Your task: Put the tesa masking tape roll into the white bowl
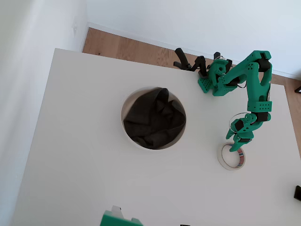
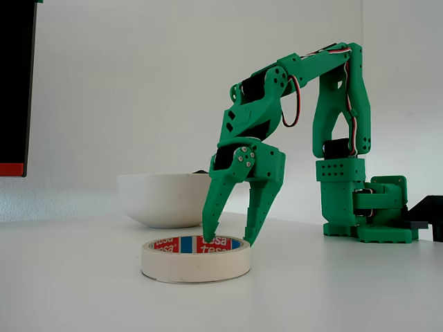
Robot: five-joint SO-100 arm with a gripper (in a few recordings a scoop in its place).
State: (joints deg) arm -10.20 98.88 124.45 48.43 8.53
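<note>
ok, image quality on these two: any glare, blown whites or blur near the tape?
Overhead view: the table is evenly lit and near blown out, so the tape roll barely stands out against it; shadows are faint. Fixed view: sharp on the gripper and roll, bright backlit wall, soft shadow under the white bowl.

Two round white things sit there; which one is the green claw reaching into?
The tesa masking tape roll, the small ring: the gripper straddles its wall. The white bowl sits apart.
</note>
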